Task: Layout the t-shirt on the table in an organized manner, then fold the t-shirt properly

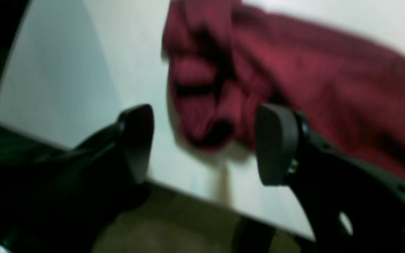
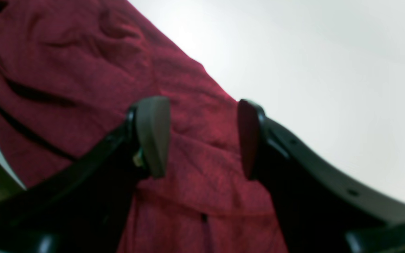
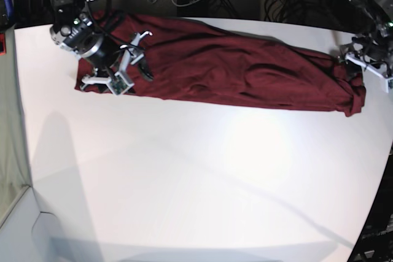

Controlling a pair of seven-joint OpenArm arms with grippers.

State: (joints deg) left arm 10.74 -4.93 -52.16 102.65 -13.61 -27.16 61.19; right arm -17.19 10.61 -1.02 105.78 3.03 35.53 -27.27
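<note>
Nearby, bare white surface (image 3: 184, 182) is filling the foreground. Farther back, the t-shirt (image 3: 233, 72) is lying in a long, rumpled band across it. Over one end of the cloth, the right end effector (image 2: 202, 137) is hovering with jaws spread, gripping nothing. At the opposite, bunched end, the left end effector (image 1: 204, 144) is likewise gaping wide, released, near the surface's edge.

t-shirt (image 3: 233, 72): plain dark red, no print
table (image 3: 184, 182): plain white
left gripper (image 1: 204, 144): black, dark grey pads
right gripper (image 2: 204, 137): black, dark grey pads
</note>
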